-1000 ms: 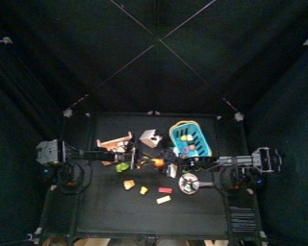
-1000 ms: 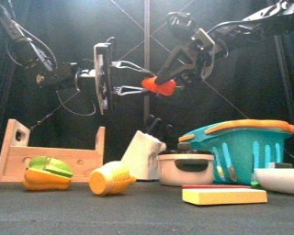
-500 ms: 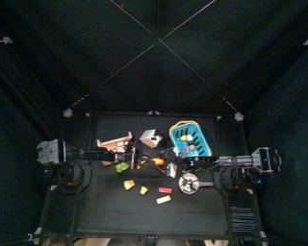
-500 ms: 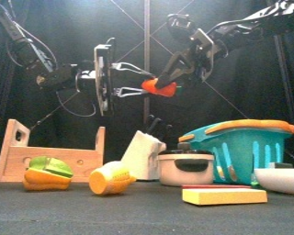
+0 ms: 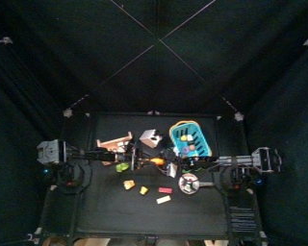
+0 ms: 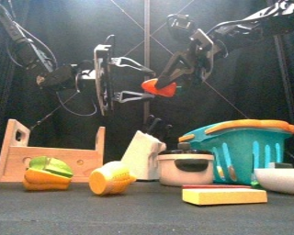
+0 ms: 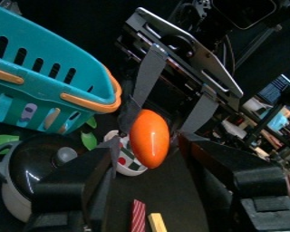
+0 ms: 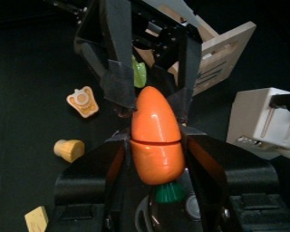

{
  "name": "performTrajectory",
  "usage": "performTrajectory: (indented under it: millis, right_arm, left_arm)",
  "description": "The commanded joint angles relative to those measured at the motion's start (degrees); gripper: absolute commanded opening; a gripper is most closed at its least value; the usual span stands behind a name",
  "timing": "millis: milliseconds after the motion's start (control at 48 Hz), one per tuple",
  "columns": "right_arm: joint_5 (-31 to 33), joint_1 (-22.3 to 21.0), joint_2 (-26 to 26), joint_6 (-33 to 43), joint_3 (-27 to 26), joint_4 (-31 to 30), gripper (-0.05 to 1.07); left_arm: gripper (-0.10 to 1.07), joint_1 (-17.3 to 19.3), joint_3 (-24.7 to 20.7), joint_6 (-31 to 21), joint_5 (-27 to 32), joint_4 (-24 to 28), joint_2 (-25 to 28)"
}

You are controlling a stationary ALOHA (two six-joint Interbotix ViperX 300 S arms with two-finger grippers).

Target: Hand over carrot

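Black curtains enclose the table [image 6: 137,213]. Nearest lies a yellow block [image 6: 224,195], behind it a pot [image 6: 184,169] and teal basket [image 6: 242,147]. Above, at frame centre, the carrot [image 6: 158,87] is clamped by the right gripper [image 6: 171,83]; the left gripper [image 6: 113,73] is spread around its tip.

Right gripper [image 8: 150,154] clamps carrot [image 8: 156,136] between both jaws; left gripper [image 8: 148,68] jaws spread beyond tip
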Motion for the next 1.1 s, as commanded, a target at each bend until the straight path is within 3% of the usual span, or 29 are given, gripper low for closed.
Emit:
performTrajectory:
  millis: [0,292,1083]
  right_arm:
    - [-0.18,-0.26,-0.7,0.0,-1.05,0.0,0.7]
    - [-0.18,-0.26,-0.7,-0.09,-0.88,0.0,0.7]
    - [-0.09,-0.26,-0.44,-0.09,-0.09,0.0,0.7]
  left_arm:
    - [0.94,0.26,-0.7,0.88,-0.26,-0.88,-0.7]
    - [0.97,-0.18,-0.7,5.19,-0.26,-3.87,-0.97]
    - [0.97,-0.09,1.41,5.62,-0.35,-3.87,-2.2]
